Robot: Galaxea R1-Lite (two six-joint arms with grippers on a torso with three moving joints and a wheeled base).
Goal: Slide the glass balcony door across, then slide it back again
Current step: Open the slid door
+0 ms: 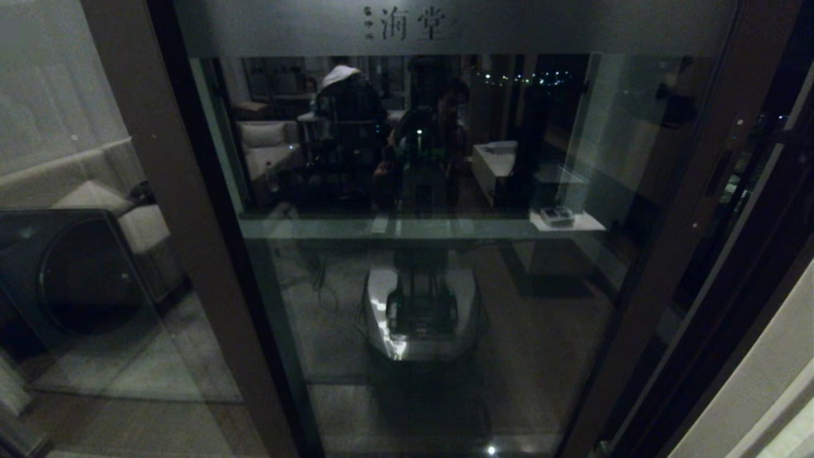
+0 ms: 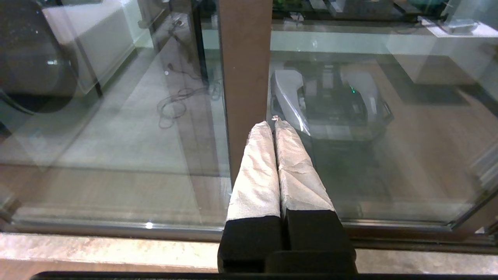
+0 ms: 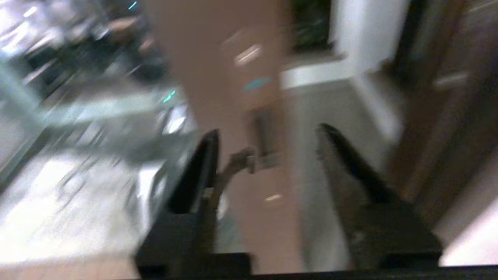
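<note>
- Glass door (image 1: pixel 432 254) fills the head view, a full-height pane in a dark brown frame with a frosted band (image 1: pixel 445 25) across its top; the robot's own reflection shows in the pane.
- Fixed panel (image 1: pixel 76 254) stands beside it on the robot's left, with a sofa visible through the glass.
- Right stile (image 1: pixel 693 191) of the door runs upright, floor to top, on the robot's right side, and carries the narrow handle slot (image 1: pixel 718 172), itself long and vertical.
- Right gripper (image 3: pixel 268 155) faces that stile head-on, black fingers spread wide and holding nothing, the slot (image 3: pixel 264 132) appearing between them just ahead; judged the nearer arm for the pull, needing to close in and catch the slot before dragging sideways.
- Left gripper (image 2: pixel 274 124) sits low near the sill, padded fingers (image 2: pixel 256 175) pressed together on nothing, pointing at the door's left stile (image 2: pixel 245 77) and apparently parked.
</note>
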